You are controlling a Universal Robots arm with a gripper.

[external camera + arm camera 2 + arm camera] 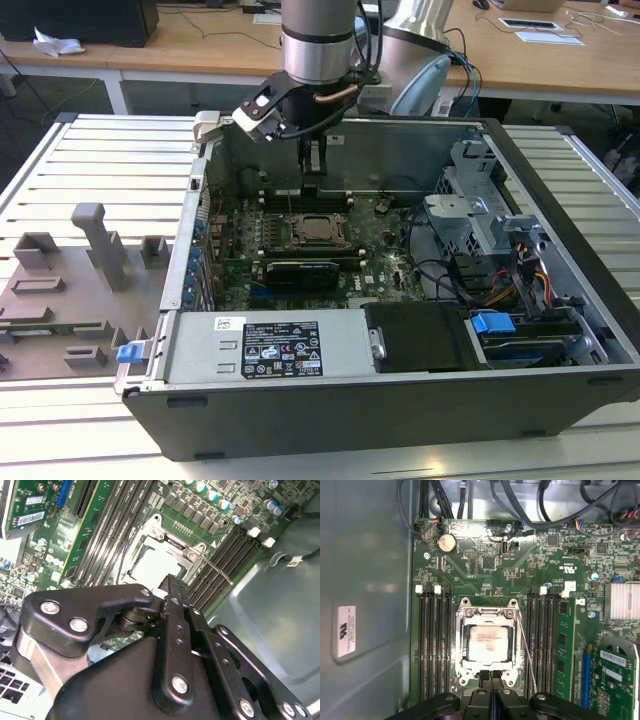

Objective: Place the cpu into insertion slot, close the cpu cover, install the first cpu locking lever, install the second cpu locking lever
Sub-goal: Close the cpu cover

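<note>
The cpu point(489, 642), a pale square chip, lies flat in the socket on the green motherboard point(485, 565). The silvery cpu cover point(485, 614) lies down over it and frames it. One thin wire locking lever point(526, 650) slants away from the socket's side, unlatched; it also stands out in the second wrist view as the lever point(216, 569). My gripper point(490, 677) is shut with nothing between its fingers, its tips just over the socket's edge. In the exterior view the gripper point(312, 186) hangs straight above the socket point(315, 230).
The motherboard sits in an open computer case point(560, 210) lying on a slatted table. Memory slots point(434, 640) flank the socket on both sides. A power supply point(270, 348), cables point(450, 275) and a drive bay point(490, 215) fill the case's near side and the exterior view's right.
</note>
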